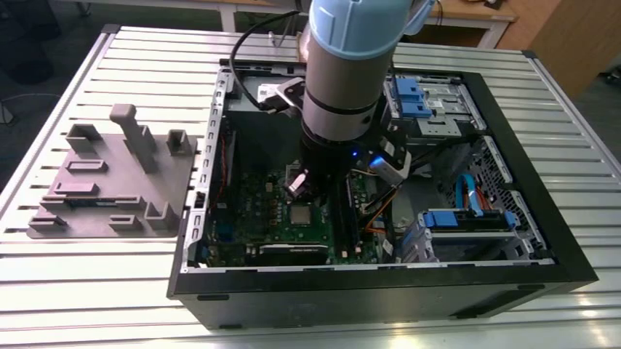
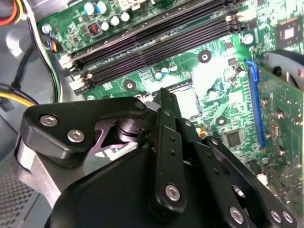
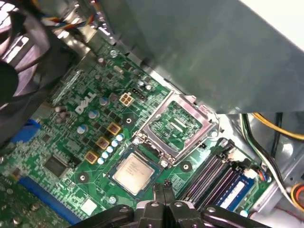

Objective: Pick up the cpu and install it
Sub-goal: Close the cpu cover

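The cpu (image 3: pixel 134 171) lies flat in its socket, with the load frame (image 3: pixel 176 124) hinged open beside it. The end effector (image 3: pixel 164 186) hovers near it, fingers pressed together and empty. In the exterior view the cpu is at its 7 o'clock. Any seating push should probably land square and gentle.

Table: I see a metal table (image 1: pixel 87 291) topped with long pale slats that run from the exterior view's left to its right.
Case: an open black computer case (image 1: pixel 388 294) lies on the slats towards the exterior view's right, open face up.
Fixture: a grey moulded tray (image 1: pixel 126 182) with upright posts sits flat on the slats, beside the case on the exterior view's left.
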Controlling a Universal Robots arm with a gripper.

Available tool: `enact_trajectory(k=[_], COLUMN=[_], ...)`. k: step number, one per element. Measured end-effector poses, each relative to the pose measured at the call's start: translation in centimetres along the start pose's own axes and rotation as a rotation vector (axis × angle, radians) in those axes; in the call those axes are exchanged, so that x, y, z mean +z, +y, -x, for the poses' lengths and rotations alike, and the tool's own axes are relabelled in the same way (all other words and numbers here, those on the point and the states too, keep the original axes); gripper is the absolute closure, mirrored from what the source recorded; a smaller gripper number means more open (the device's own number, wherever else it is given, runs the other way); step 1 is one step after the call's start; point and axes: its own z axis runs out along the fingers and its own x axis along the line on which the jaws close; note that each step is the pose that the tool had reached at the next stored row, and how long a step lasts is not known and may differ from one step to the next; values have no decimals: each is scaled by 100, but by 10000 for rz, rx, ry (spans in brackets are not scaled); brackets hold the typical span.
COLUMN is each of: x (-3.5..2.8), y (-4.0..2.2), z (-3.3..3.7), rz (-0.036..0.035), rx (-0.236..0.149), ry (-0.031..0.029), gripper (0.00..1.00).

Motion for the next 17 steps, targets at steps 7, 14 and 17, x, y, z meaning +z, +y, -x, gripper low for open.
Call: enact_trajectory(k=[7, 14, 17], x=[1, 3, 3], y=[-26, -32, -32], z=[31, 39, 39], rz=[685, 1167, 1167], rx=[-383, -401, -402], ry=[-561, -962, -962], gripper=[90, 90, 90])
